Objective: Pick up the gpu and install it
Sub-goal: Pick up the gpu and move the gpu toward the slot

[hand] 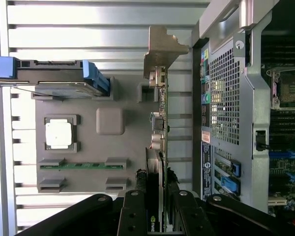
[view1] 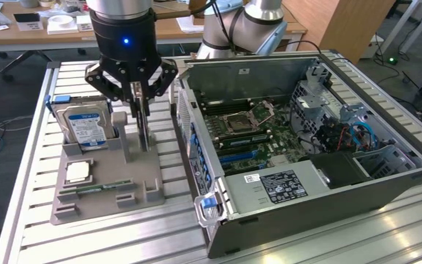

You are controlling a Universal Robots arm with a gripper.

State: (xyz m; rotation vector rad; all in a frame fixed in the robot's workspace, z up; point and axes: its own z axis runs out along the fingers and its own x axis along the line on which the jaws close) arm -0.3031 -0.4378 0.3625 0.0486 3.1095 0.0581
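The gpu (view1: 145, 129) is a thin dark card seen edge-on, standing upright over the grey parts holder (view1: 108, 201) at its side nearest the computer. My gripper (view1: 138, 102) reaches straight down onto the card's upper edge with its black fingers closed on both faces. In the wrist view the gpu (hand: 161, 128) runs as a narrow strip away from the gripper (hand: 159, 216), ending in its silver bracket (hand: 162, 49). I cannot tell whether the card's lower edge still rests in the holder.
The holder (hand: 83, 147) also carries a blue-labelled hard drive (view1: 83, 126), a square processor (view1: 77, 171) and a green memory stick (view1: 97, 188). The open computer case (view1: 306, 137) lies close on the exterior view's right, its motherboard (view1: 255, 132) exposed. All rests on a slatted metal table (view1: 86, 242).
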